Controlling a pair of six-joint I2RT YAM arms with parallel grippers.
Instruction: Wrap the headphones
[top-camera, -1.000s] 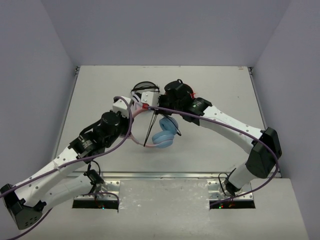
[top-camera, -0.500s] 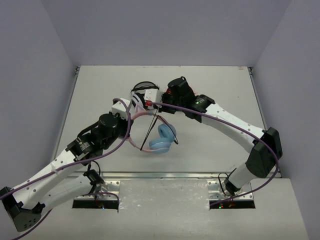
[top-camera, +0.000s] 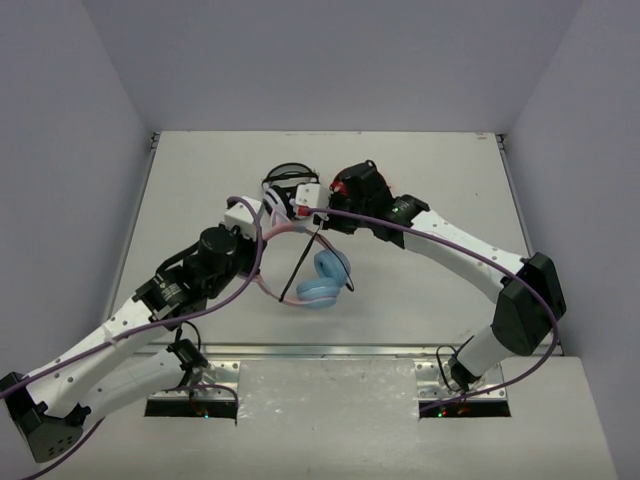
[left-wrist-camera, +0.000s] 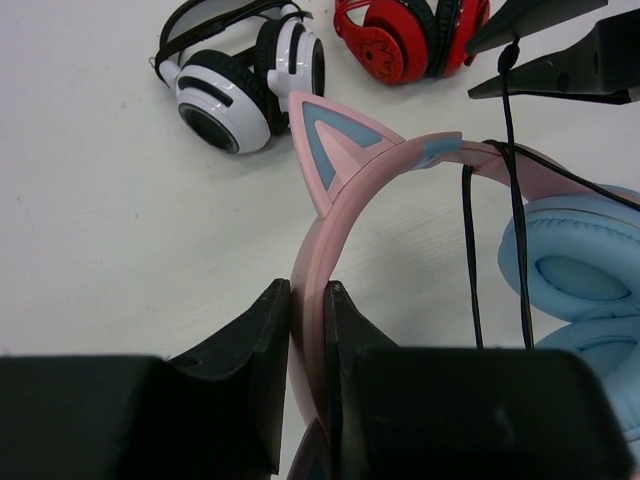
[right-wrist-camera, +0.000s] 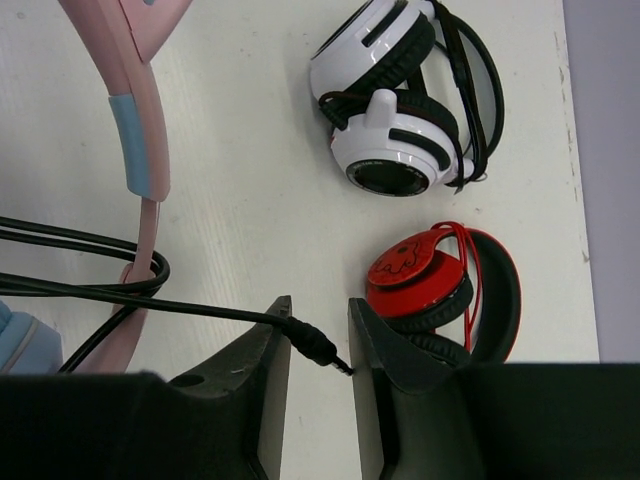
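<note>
**Position.** The left gripper (left-wrist-camera: 308, 300) is clenched on the pink band of the headphones (left-wrist-camera: 345, 190). The band rises from between its fingers and arches away to their right. A cat ear (left-wrist-camera: 335, 140) stands just beyond the fingertips, and the blue ear cups (left-wrist-camera: 575, 270) sit right of them.

**Right gripper (right-wrist-camera: 319, 305).** Its fingers are parted. The plug (right-wrist-camera: 318, 347) of the cable (left-wrist-camera: 470, 260) lies across the gap and looks loose.

**Handling, judged.** The set is light. The band is stiff and safe to clamp, and the cups are soft. The cable is thin, limp and slippery, best taken near the plug.

**Axis.** The long axis runs from the gripped band to the ear cups.
</note>
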